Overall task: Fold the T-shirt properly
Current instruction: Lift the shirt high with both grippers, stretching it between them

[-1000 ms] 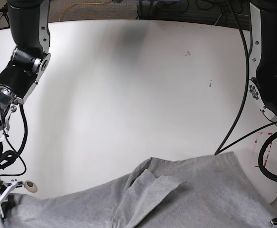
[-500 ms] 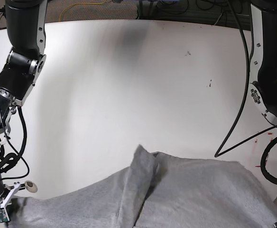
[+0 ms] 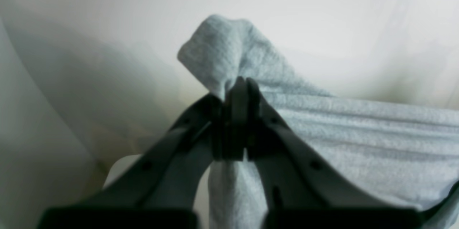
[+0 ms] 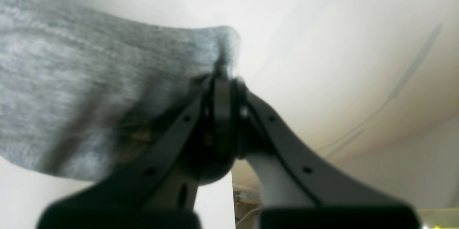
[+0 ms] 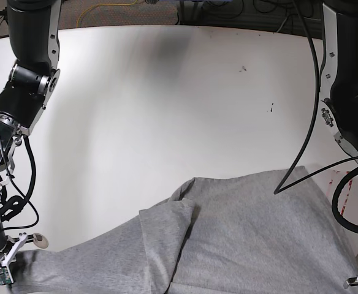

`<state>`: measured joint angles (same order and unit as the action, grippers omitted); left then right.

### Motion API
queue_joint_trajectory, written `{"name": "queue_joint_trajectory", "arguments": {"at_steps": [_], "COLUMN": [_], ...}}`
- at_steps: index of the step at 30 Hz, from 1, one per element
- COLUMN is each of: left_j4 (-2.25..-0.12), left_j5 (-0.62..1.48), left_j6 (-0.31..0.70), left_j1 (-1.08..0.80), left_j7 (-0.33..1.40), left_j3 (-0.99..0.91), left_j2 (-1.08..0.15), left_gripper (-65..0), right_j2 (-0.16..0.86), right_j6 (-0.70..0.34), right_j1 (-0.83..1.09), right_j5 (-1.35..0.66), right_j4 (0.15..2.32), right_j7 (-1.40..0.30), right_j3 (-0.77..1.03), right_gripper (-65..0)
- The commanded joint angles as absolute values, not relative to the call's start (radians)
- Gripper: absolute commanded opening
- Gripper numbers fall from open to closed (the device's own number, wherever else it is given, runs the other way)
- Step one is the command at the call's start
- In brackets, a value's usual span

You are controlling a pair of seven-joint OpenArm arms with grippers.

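The heather-grey T-shirt is held up in the air by both my grippers, above the near part of the white table, with a folded flap on its left half. No lettering shows. In the left wrist view my left gripper is shut on a bunched corner of the T-shirt. The right wrist view has my right gripper shut on an edge of the T-shirt. In the base view the right gripper sits at the cloth's bottom-left corner. The left one is almost out of frame at the bottom right.
The white table stretches bare beyond the cloth, with small dark specks and red marks near its right edge. A black cable hangs from the right-hand arm to the cloth. More cables lie past the far edge.
The T-shirt's far edge has swung up in the air. The raised ridge in its middle has dropped into a flap on the left.
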<state>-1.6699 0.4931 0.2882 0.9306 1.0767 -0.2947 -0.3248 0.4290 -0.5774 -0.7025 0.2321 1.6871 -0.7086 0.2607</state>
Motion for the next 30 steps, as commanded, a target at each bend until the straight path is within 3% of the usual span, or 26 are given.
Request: {"name": "queue_joint_trajectory", "arguments": {"at_steps": [1,23,30], "left_j4": [-1.678,-1.678,-1.684], "left_j5": [0.487,0.489,0.490], "left_j6": [0.280,0.280,0.280], "left_j1": [0.972,0.993,0.917], "left_j7": [1.033,1.035,1.035], "left_j3": [-0.300,-0.300,-0.300], "left_j2": [-0.337,-0.337,-0.337], "left_gripper": [-65.0,-65.0,-65.0], "right_j2": [0.446,0.444,0.444], "right_j6": [-0.558,-0.556,-0.556], "right_j1": [-0.737,-0.751,-0.664], "right_j5": [0.249,0.249,0.246], "right_j4": [1.698,1.699,1.724], "right_j7": [-0.694,-0.694,-0.694], "right_j3": [0.266,0.263,0.274], "right_gripper": [-65.0,-65.0,-65.0]}}
